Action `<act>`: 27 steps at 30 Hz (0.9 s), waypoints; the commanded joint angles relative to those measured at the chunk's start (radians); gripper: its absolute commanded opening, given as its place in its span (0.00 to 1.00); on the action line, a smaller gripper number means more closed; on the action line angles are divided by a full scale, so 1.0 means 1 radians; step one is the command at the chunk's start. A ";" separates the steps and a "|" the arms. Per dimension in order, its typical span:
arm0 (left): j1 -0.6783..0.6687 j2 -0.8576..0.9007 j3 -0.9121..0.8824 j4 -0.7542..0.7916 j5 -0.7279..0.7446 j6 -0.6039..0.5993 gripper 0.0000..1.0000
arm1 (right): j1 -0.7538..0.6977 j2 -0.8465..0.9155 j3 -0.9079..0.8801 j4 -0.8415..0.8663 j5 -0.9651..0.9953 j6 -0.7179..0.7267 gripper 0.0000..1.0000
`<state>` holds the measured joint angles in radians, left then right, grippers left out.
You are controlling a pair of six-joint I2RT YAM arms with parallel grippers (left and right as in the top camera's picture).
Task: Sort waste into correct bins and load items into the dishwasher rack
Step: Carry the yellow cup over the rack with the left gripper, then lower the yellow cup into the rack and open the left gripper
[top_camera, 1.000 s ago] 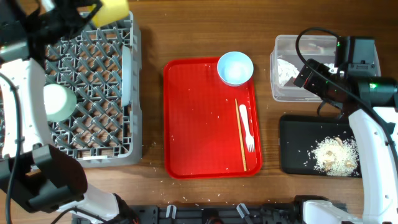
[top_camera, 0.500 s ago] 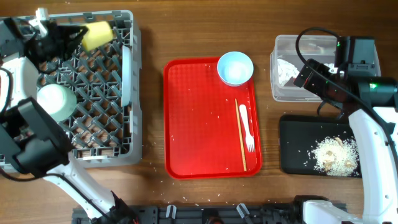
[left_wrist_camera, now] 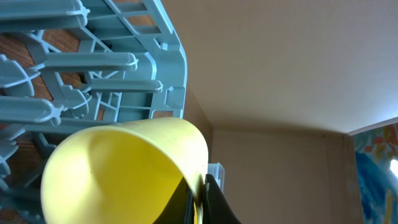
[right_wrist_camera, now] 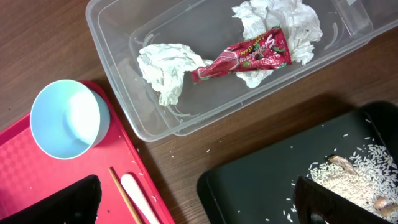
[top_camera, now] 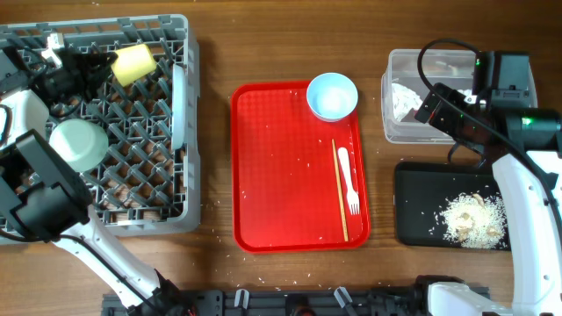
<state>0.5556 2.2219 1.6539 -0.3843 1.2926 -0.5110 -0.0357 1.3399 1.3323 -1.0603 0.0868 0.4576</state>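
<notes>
Worktop (top_camera: 290, 35): brown wood, grain running left to right, matte finish. Lighting even; shadows soft and short. Same wood seen in right wrist view. Left wrist view: plain beige wall (left_wrist_camera: 292, 56) fills the background, its planes meeting at thin dark seams. Blue patterned patch (left_wrist_camera: 378, 165) at right edge; too little visible to identify.

You have the yellow cup (top_camera: 133, 63) tilted at the rack's (top_camera: 189, 132) far side, a bowl (top_camera: 77, 145) and upright plate (top_camera: 178, 105) racked, another bowl (top_camera: 332, 96), fork (top_camera: 349, 180) and chopstick (top_camera: 339, 189) on the red tray (top_camera: 281, 167).
</notes>
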 commanded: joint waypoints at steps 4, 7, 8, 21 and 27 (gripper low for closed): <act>0.066 0.037 0.000 -0.122 -0.154 0.010 0.04 | -0.004 -0.010 0.012 0.002 0.002 -0.013 1.00; 0.097 0.037 0.000 -0.158 -0.162 0.057 0.17 | -0.004 -0.010 0.012 0.002 0.002 -0.013 0.99; 0.104 0.037 0.000 -0.168 -0.163 0.062 0.24 | -0.004 -0.010 0.012 0.002 0.002 -0.013 1.00; 0.120 -0.184 0.000 -0.267 -0.326 0.114 0.33 | -0.004 -0.010 0.012 0.002 0.002 -0.013 1.00; 0.003 -0.319 0.000 -0.259 -0.441 0.116 0.09 | -0.004 -0.010 0.012 0.002 0.002 -0.013 1.00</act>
<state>0.6430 1.9594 1.6543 -0.6502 0.9554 -0.4114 -0.0357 1.3403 1.3323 -1.0599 0.0868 0.4576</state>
